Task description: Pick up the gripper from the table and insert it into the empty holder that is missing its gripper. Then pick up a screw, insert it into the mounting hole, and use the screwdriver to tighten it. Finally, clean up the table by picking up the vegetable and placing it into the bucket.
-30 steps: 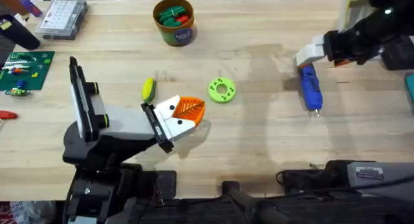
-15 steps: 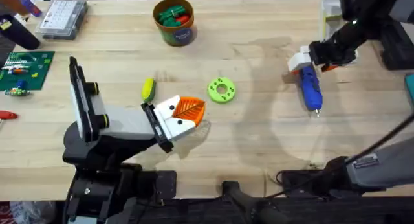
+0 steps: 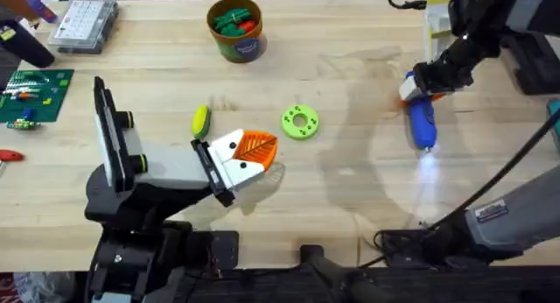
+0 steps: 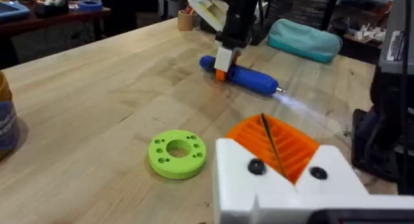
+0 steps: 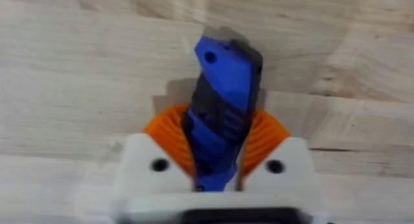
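- On the right side of the tabletop [image 3: 350, 198] lies the blue screwdriver [image 3: 422, 121], its thin metal tip pointing toward the near edge.
- Around its upper end sits the right hand [image 3: 418, 86]; the right wrist view shows the blue body [image 5: 220, 107] between the two orange ribbed pads [image 5: 169, 134], which are closing on it from both sides, so the hand is not yet grasping the screwdriver.
- From the left wrist view, the screwdriver [image 4: 240, 74] rests flat on the wood with the right hand [image 4: 223, 59] coming down on it from above.
- Near the middle of the tabletop lies a lime-green ring with holes [image 3: 300, 122].
- Left of the ring, well apart from it, sits the small yellow-green vegetable [image 3: 201, 121].
- Just below the vegetable rests the left hand [image 3: 254, 154], white with orange pads; it is clenched shut.
- At the far edge stands the orange bucket [image 3: 236, 42], with green and red pieces inside.
- At the far left corner sits a clear plastic box [image 3: 83, 23].
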Controlling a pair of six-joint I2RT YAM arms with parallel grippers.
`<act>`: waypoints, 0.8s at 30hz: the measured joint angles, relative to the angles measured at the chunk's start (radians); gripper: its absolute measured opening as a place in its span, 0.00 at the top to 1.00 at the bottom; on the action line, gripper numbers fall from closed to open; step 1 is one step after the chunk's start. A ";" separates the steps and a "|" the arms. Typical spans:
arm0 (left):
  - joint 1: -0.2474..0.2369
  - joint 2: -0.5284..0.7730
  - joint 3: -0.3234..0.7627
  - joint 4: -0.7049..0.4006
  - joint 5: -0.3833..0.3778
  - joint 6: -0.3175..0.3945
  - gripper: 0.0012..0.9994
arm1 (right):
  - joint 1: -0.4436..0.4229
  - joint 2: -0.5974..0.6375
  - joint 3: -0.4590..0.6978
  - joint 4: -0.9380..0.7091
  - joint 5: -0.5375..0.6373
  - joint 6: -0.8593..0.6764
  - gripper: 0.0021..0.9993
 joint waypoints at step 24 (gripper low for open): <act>0.000 0.000 0.000 0.000 0.000 0.000 1.00 | -0.001 0.020 0.040 -0.073 -0.025 -0.011 0.98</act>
